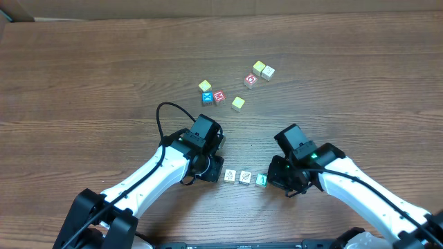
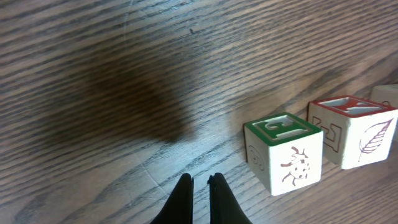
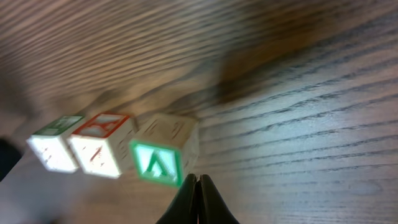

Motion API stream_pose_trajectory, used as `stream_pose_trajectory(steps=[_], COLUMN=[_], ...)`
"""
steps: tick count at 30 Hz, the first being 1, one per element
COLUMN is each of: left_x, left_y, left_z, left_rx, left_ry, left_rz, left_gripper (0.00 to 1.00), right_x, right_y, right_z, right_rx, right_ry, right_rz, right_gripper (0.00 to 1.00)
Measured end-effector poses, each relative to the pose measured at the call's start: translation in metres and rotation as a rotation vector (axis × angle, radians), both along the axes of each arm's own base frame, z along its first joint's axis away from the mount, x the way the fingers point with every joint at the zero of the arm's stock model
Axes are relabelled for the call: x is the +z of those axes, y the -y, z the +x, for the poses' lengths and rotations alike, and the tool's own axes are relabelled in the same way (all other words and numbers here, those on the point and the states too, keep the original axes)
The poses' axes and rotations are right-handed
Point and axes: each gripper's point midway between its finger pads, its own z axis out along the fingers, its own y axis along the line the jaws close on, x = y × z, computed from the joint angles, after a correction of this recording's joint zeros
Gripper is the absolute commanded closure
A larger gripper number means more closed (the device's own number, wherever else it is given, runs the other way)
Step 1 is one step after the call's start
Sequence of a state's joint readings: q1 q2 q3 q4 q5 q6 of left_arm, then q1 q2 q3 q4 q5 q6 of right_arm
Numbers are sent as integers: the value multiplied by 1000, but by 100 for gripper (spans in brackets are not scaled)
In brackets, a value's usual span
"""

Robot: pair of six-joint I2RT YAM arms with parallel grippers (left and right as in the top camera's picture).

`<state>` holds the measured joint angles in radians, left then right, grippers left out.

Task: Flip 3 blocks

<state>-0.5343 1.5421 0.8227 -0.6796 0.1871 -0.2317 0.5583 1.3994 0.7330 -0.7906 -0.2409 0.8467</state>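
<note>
Overhead: your three blocks sit in a short row on the desk [image 1: 104, 62], near its front edge, between the two arms. First block [image 1: 230, 176] and second block [image 1: 245, 178] show white tops with thin dark marks. Third block [image 1: 261, 180] shows a teal face. They sit close together with small gaps. The left gripper [image 1: 214, 170] is just beside the first block and the right gripper [image 1: 277, 181] is just beside the third. Further back and well apart from the row you have the yellow-topped cubes [image 1: 238, 103], two red-faced cubes [image 1: 219, 96] and a blue-faced cube [image 1: 207, 97].

Left wrist: the left gripper [image 2: 199, 185] is closed and holding nothing, with its tips over bare wood. To its right, the first block [image 2: 285, 152] has a green-bordered side and a ladybug drawn on its white top. Past that, the second block [image 2: 352, 132] has a red-bordered side and a leaf outline on its top. You only get a corner of the third block [image 2: 387, 93] at the frame edge.

Right wrist: this view is blurry. The right gripper [image 3: 198, 184] is closed and empty, its tips just beside the third block [image 3: 163, 155]. That block's bright green-bordered face carries a green "A". The second block [image 3: 102, 146], red-trimmed, and the first block [image 3: 56, 144], green-trimmed, line up behind it. All three sit flat on the desk.
</note>
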Motion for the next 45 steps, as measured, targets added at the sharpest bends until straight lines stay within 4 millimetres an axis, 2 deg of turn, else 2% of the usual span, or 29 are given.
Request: stream_pose_trajectory(steps=[5, 10, 20, 29, 34, 40, 45], left_x=[0, 0, 0, 0, -3, -11, -10], left_y=[1, 1, 2, 1, -1, -4, 2], left_z=[-1, -1, -1, -2, -5, -17, -15], left_rx=[-3, -5, -6, -28, -38, -56, -62], left_ry=[-3, -3, -4, -2, -7, -43, -36], left_rz=[-7, -7, -10, -7, -2, -3, -34], left_gripper=[96, 96, 96, 96, 96, 96, 96], right_x=[-17, -24, -24, -21, -21, -20, -20], right_y=[-2, -2, -7, -28, -29, -32, -32], right_z=[7, 7, 4, -3, -1, 2, 2], right_rx=[-55, -75, -72, -29, -39, -44, -44], right_ry=[-26, -47, -60, -47, -43, -34, -32], right_rz=[-28, -38, -23, 14, 21, 32, 34], right_gripper=[96, 96, 96, 96, 96, 96, 96])
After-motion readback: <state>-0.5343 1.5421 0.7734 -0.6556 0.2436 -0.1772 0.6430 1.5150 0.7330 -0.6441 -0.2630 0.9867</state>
